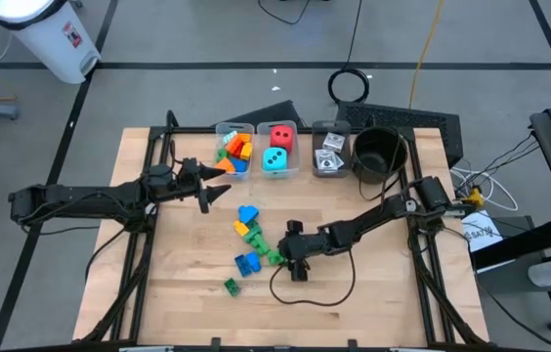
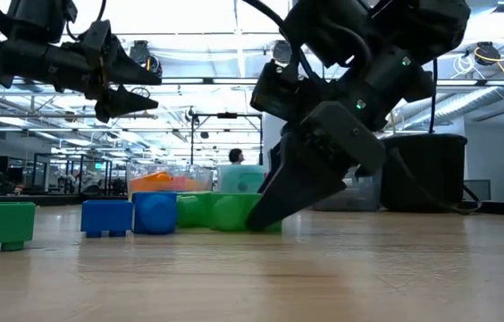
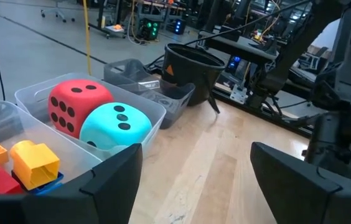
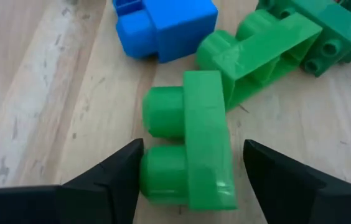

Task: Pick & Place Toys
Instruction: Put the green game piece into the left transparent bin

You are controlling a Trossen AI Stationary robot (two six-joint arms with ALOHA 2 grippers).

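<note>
The right gripper (image 4: 191, 180) is down on the wooden table (image 1: 373, 274), in the middle of a little heap of loose bricks. Its two fingers are spread apart, one on each side of a green brick (image 4: 191, 149) that lies on its side with its round bumps sticking out. The fingers are close to the brick but I cannot tell if they touch it, so I think the brick is not picked up yet. The fingers stand like that so they can squeeze the brick from the tips of its bumps to its underside. Another green brick (image 4: 262, 46) and a blue brick (image 4: 166, 25) lie just beside it, so the squeeze may bump them. The left gripper (image 1: 219, 188) hangs in the air near the clear bins at the far side of the table, its fingers spread with nothing between them. It looks like it is waiting. One bin (image 3: 70, 180) holds orange and yellow bricks (image 3: 32, 165). The next bin holds a red die (image 3: 76, 106) and a teal die (image 3: 116, 127). More bricks, like a blue one (image 1: 247, 263) and a small green one (image 1: 231, 286), still lie on the table, so a lot of tidying is left.
</note>
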